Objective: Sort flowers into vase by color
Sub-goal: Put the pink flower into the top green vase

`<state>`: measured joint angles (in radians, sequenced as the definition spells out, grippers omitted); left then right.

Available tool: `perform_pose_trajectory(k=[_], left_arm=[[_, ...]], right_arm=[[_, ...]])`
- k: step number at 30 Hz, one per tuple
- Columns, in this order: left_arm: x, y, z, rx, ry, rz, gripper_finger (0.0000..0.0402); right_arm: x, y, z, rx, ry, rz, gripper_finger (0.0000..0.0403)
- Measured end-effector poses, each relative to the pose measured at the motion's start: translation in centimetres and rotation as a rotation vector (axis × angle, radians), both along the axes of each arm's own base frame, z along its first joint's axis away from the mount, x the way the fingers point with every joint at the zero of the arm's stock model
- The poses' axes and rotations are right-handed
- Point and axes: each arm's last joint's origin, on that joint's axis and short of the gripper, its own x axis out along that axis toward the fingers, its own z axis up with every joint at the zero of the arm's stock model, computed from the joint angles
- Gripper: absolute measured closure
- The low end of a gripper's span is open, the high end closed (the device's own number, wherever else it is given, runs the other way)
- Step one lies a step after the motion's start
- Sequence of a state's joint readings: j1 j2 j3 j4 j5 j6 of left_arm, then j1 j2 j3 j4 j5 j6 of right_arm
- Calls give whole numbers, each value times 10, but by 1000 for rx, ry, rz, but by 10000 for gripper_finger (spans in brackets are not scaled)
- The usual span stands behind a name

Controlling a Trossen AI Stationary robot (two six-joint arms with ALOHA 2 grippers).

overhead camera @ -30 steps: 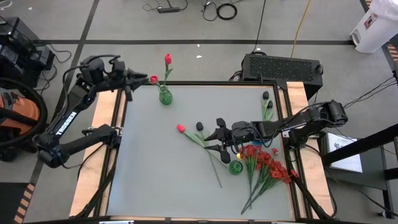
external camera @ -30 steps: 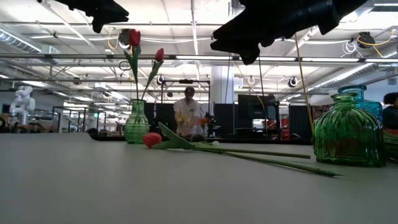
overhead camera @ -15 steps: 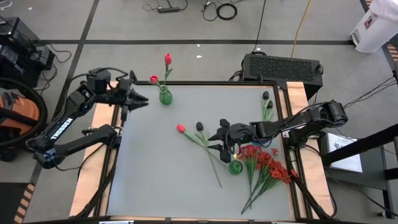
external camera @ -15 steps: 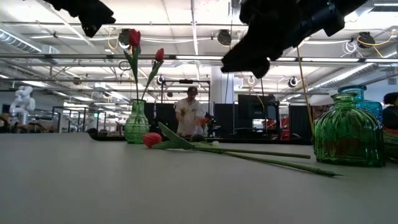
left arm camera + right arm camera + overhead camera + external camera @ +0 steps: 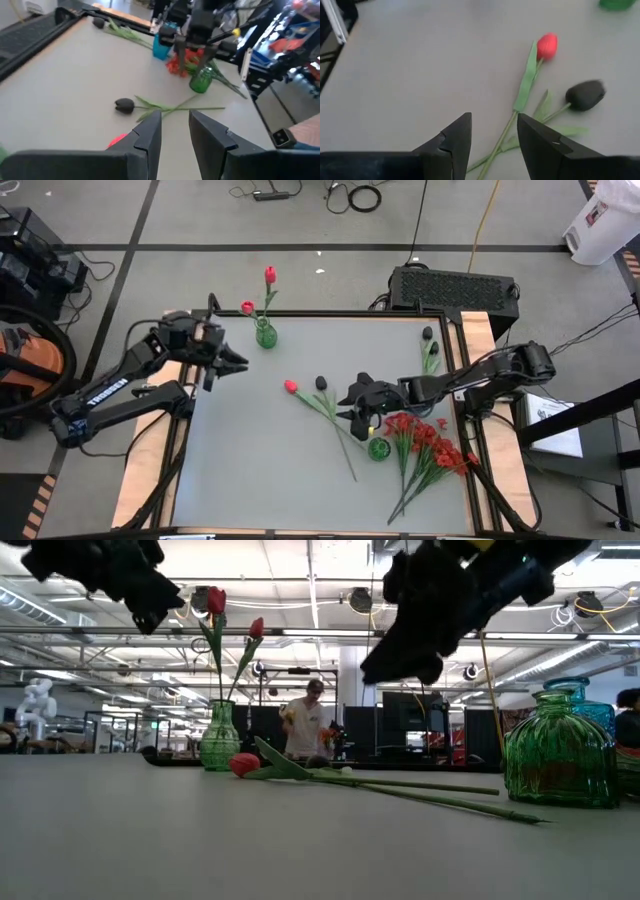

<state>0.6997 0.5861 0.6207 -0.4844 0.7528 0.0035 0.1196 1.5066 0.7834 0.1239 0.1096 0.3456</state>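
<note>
**Two tulips left lying mid-bench as both pincers hang empty**

A red tulip (image 5: 291, 387) and a black tulip (image 5: 321, 383) are seen lying flat near the bench (image 5: 250, 470) centre, stems crossed and run toward the front-right. The right pincer (image 5: 352, 405) is held just above those stems, fingers spread w/ a gap between them, nothing pinched; in the right wrist view both buds are seen ahead of its tips. The left pincer (image 5: 238, 361) is held over the bench's left-rear part, near the slim green vase (image 5: 265, 335), fingers likewise parted and empty. Two red tulips (image 5: 269, 276) are stood in that vase at the rear edge. A squat green vase (image 5: 378, 448) is placed just beside the right pincer, w/ the bunch of small red blossoms (image 5: 430, 442) laid on the bench touching it on the right. More black tulips (image 5: 428, 335) are found at the right-rear corner by a blue vase (image 5: 585, 700), seen only in part. In the low view a person (image 5: 303, 727) is visible in the room beyond.
</note>
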Motion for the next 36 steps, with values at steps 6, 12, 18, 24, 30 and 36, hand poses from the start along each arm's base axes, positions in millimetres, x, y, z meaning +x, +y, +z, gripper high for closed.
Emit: perform_pose_trajectory(k=[6, 12, 18, 24, 30, 36], left_arm=[[12, -5, -20, -5, -49, -28, 297], [21, -14, -25, 9, -72, -23, 297], [28, -28, -22, 48, -87, -40, 297], [34, -44, -20, 70, -105, -45, 297], [40, -57, -20, 72, -107, -53, 297], [49, -71, -19, 85, -127, -93, 297]], right_arm=[[12, 2, -32, -3, 69, 4, 252], [22, 2, -49, -2, 61, 1, 252], [25, 2, -62, 9, 84, -5, 252], [25, 3, -68, 24, 105, -16, 252], [24, 3, -70, 59, 127, -43, 252], [18, 5, -76, 96, 216, -77, 252]])
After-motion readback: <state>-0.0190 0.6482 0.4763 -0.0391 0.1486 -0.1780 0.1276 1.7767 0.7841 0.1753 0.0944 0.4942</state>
